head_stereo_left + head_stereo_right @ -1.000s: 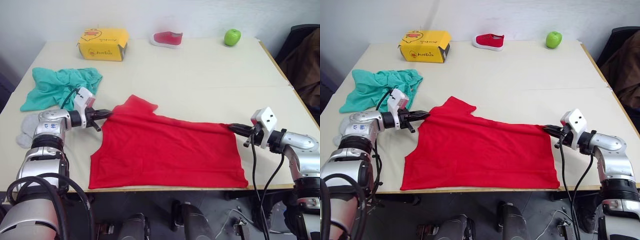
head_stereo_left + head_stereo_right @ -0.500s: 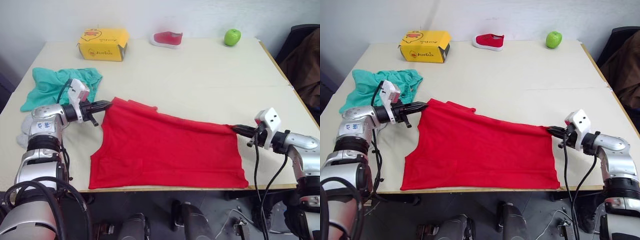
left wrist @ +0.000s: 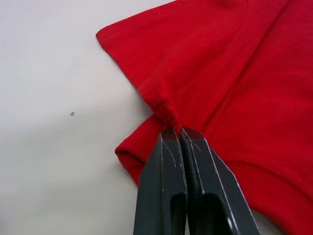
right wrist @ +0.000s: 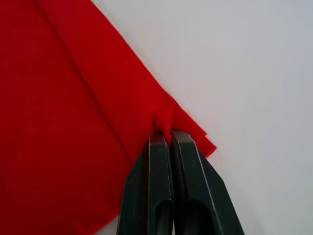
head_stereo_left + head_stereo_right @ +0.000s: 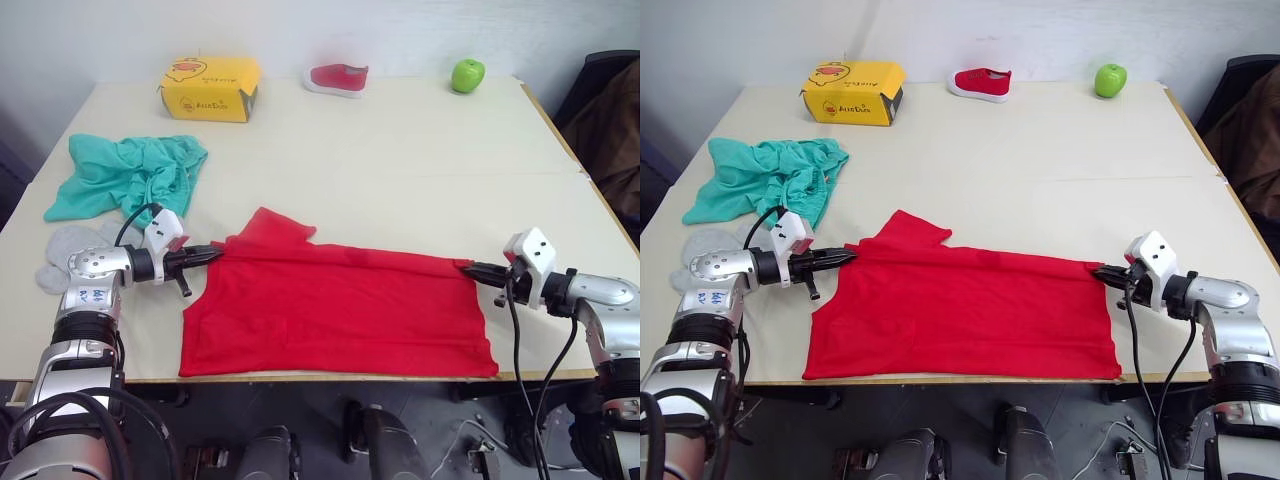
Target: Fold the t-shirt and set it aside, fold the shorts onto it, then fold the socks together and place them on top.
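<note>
My left gripper (image 5: 212,252) and right gripper (image 5: 472,268) each pinch an edge of the t-shirt (image 5: 340,315), spread along the table's (image 5: 400,160) near edge; uneven pulling could slip either thin pinch.

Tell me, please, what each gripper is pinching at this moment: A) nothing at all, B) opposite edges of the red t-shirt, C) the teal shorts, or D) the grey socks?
B: the left gripper and the right gripper are each shut on a bunched edge of the t-shirt.
</note>
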You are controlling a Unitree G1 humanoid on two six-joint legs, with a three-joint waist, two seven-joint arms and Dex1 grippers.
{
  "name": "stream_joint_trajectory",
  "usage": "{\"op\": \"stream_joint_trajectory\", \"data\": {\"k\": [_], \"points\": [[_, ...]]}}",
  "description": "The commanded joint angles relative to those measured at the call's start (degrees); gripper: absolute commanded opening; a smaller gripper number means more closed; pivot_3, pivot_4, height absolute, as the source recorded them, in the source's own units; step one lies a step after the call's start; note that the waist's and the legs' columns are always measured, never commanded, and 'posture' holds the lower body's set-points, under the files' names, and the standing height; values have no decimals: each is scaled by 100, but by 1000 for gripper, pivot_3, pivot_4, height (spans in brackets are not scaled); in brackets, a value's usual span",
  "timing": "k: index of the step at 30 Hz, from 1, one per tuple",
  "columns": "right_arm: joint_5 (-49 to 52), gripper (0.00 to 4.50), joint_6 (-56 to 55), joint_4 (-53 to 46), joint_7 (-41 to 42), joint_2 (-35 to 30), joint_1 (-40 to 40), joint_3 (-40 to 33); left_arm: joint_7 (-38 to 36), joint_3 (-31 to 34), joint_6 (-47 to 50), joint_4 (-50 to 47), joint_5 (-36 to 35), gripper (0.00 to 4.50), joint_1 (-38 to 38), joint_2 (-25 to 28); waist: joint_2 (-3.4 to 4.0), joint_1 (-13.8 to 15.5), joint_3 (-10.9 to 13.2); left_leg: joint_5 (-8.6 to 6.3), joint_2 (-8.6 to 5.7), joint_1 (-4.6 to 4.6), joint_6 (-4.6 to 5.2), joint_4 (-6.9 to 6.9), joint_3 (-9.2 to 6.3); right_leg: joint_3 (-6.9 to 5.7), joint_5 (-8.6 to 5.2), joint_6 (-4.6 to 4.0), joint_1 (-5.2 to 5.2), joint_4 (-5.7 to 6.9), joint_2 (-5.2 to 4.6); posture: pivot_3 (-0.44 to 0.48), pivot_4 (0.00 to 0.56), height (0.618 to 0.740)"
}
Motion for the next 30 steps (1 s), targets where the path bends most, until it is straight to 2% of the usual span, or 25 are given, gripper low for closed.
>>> {"op": "stream_joint_trajectory", "data": {"k": [1,3,10,14,15,19,23,28,30], "points": [[200,198,228,-153,187,-173,43,-139,-175,-11,638,-125,-97,215,-58,186,0,0,0,0,0,0,0,0,0,0,0,0,0,0,0,0,150,740],[381,631,457,-366,330,-220,100,-203,-474,-47,1058,-331,-193,630,-48,223,0,-1,0,0,0,-1,0,1,0,-1,0,0,1,0,1,0,150,740],[800,3079,864,-1343,417,-612,375,-600,-1683,-207,3002,-1589,-650,2847,17,842,0,-8,0,-1,3,-3,0,6,-1,0,0,0,0,1,4,0,150,740],[951,4463,1196,-1594,404,-845,348,-735,-2031,-262,4070,-1470,-859,4135,-726,1017,-1,12,0,-1,5,-3,-1,10,-3,1,0,0,3,2,5,0,150,740],[948,4500,1315,-1569,309,-836,283,-722,-1971,-292,4163,-1245,-820,4472,-1001,952,-2,31,0,-2,4,-5,0,13,-3,1,0,0,3,1,5,0,150,740],[1067,4500,2141,-1436,-60,-683,-48,-600,-1376,-388,4149,-204,-540,4493,-1869,546,-4,71,-1,-6,0,-7,7,21,-1,3,2,3,6,3,3,0,150,740],[1010,4500,2872,-1256,-246,-555,-322,-300,-247,-559,3739,1073,-43,4493,-2568,-37,-5,75,-1,-6,0,-6,7,21,0,2,2,3,5,7,4,0,150,740],[1095,4500,3303,-1199,-331,-478,-546,-267,503,-552,3101,1788,236,4493,-2869,-457,-11,17,3,-6,1,-13,7,16,3,1,2,3,-3,5,4,0,150,740],[1037,4500,3278,-1218,-310,-460,-577,-197,1129,-446,2806,1982,279,4493,-2914,-640,-11,5,3,-6,1,-12,7,17,3,1,2,3,-3,6,4,0,150,740]]}}
